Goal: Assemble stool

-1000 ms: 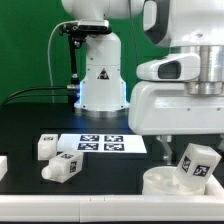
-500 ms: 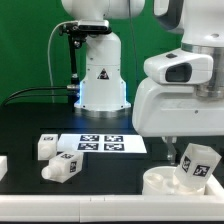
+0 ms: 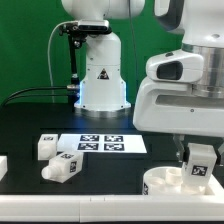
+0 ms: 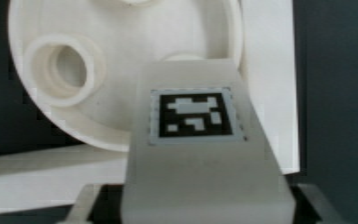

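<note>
Stool seat [image 3: 160, 184], a white shallow disc, lies flat on the black table [image 3: 30, 115] by its front edge, toward the exterior view's right corner. One short chunky white leg [image 3: 201, 166] stands upright over the seat's far-right part, its long axis roughly vertical and its lower end down at the seat. The gripper [image 3: 199, 150] is clenched on this leg's upper part. In the wrist view the dark fingers [image 4: 101, 203] press against both sides of the leg [image 4: 194, 150], which runs away from the camera toward the seat [image 4: 60, 100]. A round socket [image 4: 66, 65] opens in the seat just beside the leg.

The leg's face carries a square black-and-white tag [image 4: 194, 112], a block pattern with no letters. A second leg [image 3: 47, 148] and a third leg [image 3: 63, 166] lie on their sides near the table's front left, just beside the marker board [image 3: 95, 143]. The robot base [image 3: 100, 85] bears a triangular sign [image 3: 101, 74], too small to read.
</note>
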Motion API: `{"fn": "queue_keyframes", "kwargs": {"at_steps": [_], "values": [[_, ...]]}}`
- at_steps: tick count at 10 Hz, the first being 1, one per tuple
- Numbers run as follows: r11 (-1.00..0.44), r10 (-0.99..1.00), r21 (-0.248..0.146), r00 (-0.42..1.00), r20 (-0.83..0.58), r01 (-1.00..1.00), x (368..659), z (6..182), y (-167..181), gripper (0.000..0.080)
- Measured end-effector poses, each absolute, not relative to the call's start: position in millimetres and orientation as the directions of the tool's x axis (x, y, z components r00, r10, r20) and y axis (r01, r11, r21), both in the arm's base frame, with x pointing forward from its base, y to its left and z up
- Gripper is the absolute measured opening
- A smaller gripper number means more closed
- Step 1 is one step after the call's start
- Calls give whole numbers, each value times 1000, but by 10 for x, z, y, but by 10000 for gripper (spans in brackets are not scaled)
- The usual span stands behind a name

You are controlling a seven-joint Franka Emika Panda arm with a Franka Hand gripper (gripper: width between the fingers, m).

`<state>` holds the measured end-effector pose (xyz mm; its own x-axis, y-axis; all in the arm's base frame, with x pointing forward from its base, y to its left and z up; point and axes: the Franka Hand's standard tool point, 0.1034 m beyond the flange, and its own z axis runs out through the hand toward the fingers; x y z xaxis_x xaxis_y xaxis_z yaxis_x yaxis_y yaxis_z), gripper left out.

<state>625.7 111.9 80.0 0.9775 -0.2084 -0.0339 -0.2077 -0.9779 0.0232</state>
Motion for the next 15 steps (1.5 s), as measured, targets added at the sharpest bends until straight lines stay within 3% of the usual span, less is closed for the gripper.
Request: {"fn": "queue_keyframes", "kwargs": {"at_steps": [1,3,7,9,12,14,15], "values": [[-947,-322,17,947,-4,-322,6235,804,1101,333],[-851,-525,-34,851,21,-524,6197,803,1046,333],[-672,-740,-25,672,15,-740,6172,805,1011,333],[-467,-884,-35,467,4,-884,6134,803,978,334],[-62,-998,-125,64,-12,-990,6009,792,1014,334],[116,-992,-124,-110,-57,-985,5995,792,1064,334],[124,-991,-123,-117,-61,-985,5993,791,1066,334]]}}
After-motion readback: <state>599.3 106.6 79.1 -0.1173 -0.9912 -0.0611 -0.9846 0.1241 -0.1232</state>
